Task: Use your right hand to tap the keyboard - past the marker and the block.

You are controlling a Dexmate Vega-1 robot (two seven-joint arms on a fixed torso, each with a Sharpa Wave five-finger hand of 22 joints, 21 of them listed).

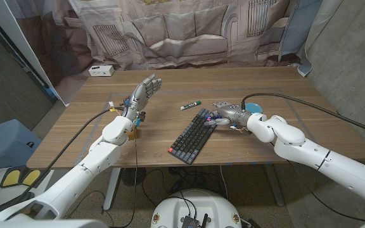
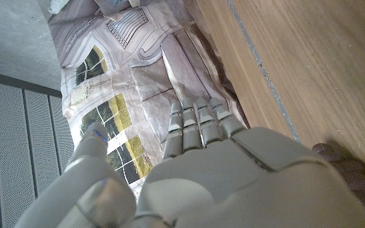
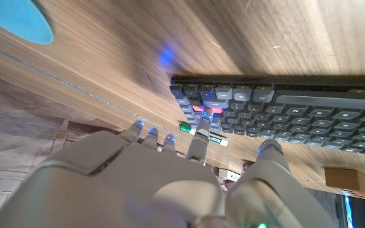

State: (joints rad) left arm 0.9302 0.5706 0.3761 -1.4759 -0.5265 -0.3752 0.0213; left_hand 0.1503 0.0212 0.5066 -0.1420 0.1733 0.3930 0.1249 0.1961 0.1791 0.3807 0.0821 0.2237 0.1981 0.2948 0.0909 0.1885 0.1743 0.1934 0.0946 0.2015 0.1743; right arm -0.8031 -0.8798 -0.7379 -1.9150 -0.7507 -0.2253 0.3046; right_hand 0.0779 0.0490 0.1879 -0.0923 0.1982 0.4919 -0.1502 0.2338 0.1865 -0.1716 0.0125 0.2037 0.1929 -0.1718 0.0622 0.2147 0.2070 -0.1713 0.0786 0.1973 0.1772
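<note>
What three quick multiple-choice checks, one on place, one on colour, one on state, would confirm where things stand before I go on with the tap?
1. Where is the right hand?
A. Over the far end of the keyboard
B. Beside the small white box at the far left corner
C. At the table's near edge

2. What colour is the marker cap?
A. Red
B. Green
C. Yellow

3. How is the left hand?
A. Gripping the marker
B. Pressing the keys
C. Raised, fingers apart, holding nothing

Answers:
1 A, the head view shows its fingers at the keyboard's far end, and the right wrist view shows keys under its fingertips.
2 B, the green tip shows at the end of the white barrel.
3 C, it stands above the table, away from the keyboard and the wooden block.
</note>
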